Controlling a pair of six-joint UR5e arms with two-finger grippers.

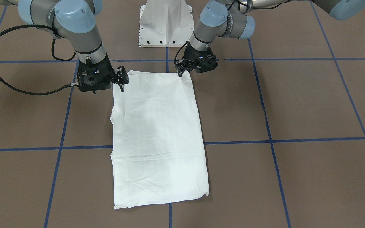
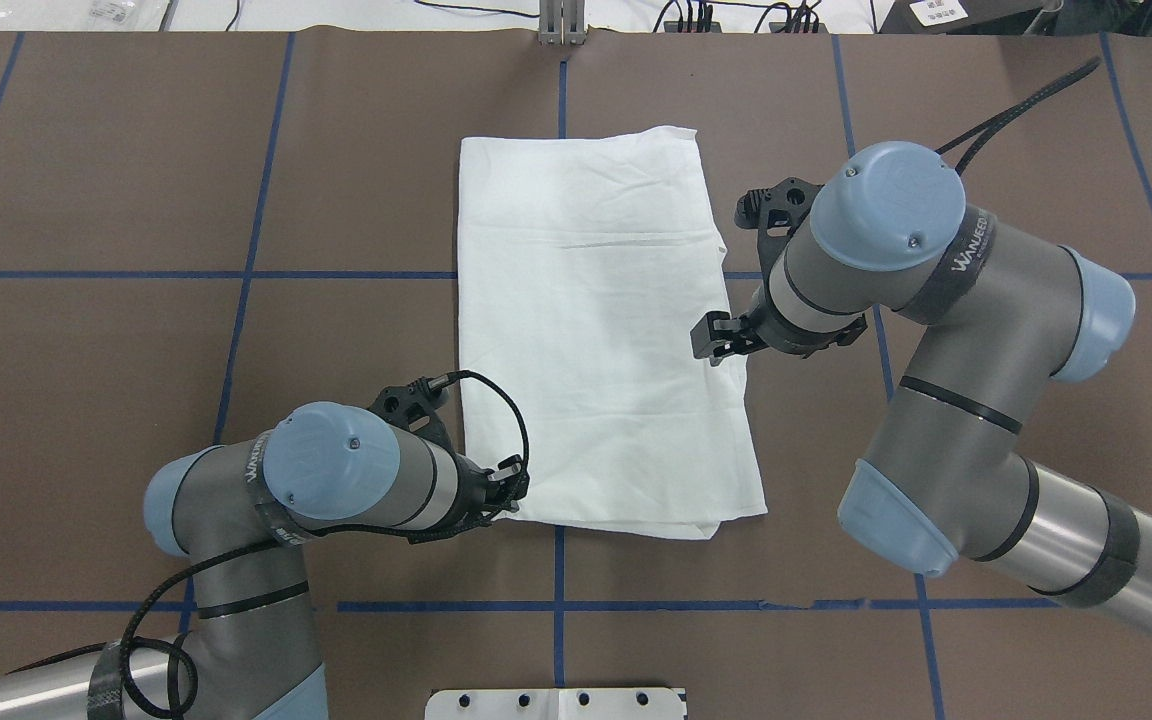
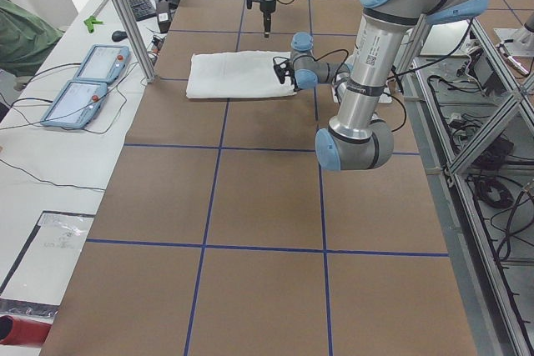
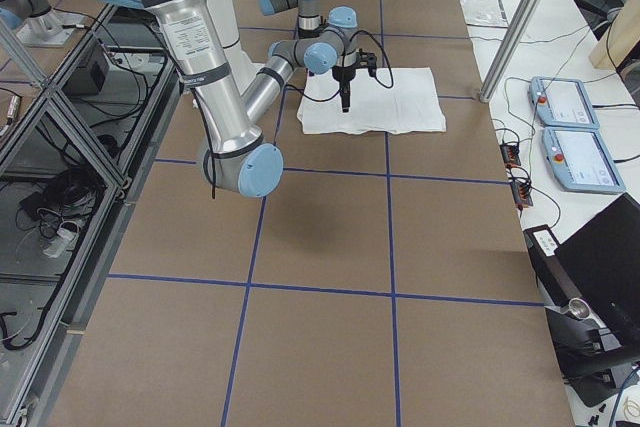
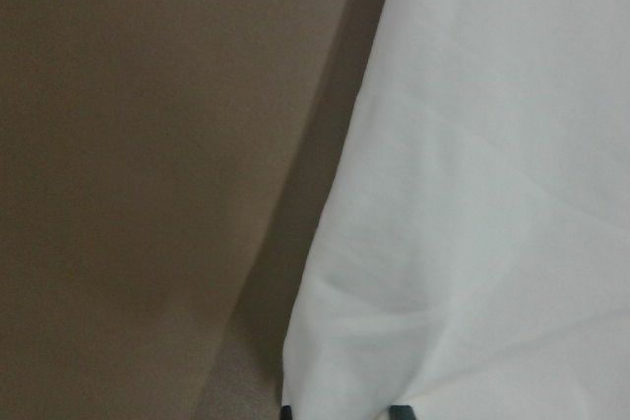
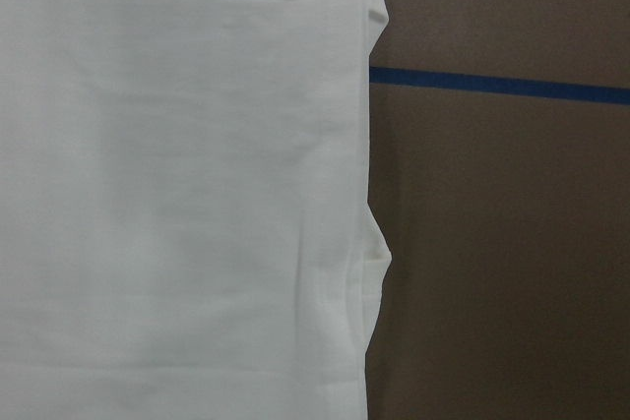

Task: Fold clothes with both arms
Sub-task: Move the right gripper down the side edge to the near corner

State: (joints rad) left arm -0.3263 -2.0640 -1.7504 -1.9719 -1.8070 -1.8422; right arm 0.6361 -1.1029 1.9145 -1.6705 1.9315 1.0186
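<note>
Closest to the robot's base, you see the left gripper (image 2: 508,492) low on the near left corner of the white T-shirt (image 2: 596,330), fingertips partly open and not yet closed on the cloth. Farther out, the right gripper (image 2: 719,338) points down at the right edge; its fingers are wide open. The T-shirt lies folded flat on the brown table (image 2: 86,350), stretching away.
</note>
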